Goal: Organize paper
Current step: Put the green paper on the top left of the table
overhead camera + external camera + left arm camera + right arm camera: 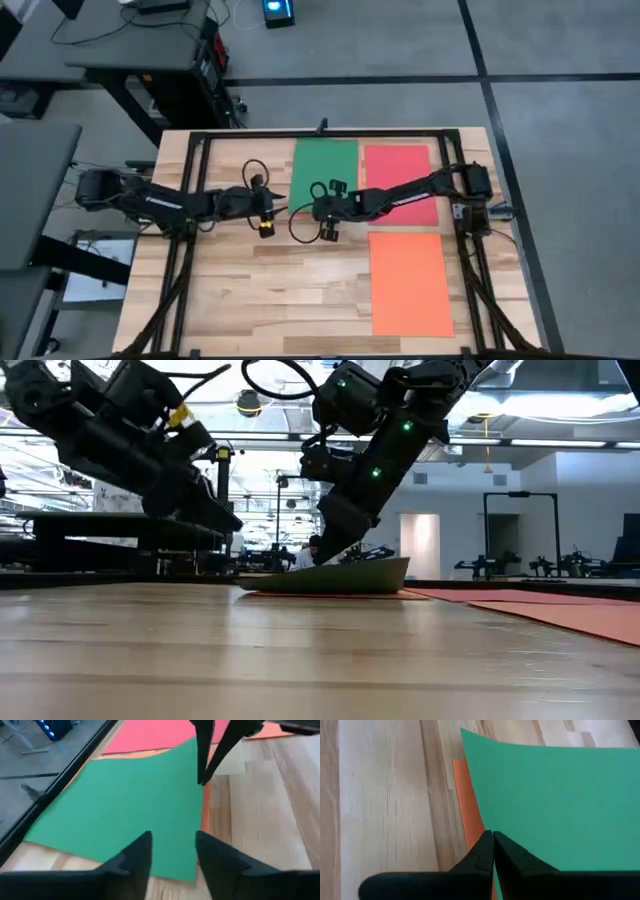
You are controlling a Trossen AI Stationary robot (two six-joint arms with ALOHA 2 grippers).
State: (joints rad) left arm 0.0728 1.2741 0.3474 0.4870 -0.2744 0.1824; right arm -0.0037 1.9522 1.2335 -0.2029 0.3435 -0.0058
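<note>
Paper sheets lie on the wooden table (250, 290); right hand (493, 851) pinches green sheet (322, 170), left hand (172, 852) open.

Even, bright overhead light fills the scene. In the low view, ceiling lamps glare white behind the dark arms, which read nearly as silhouettes, and the near pale wooden plank tabletop (300, 660) is soft and out of focus. Shadows are faint. The left wrist view is slightly blurred.
</note>
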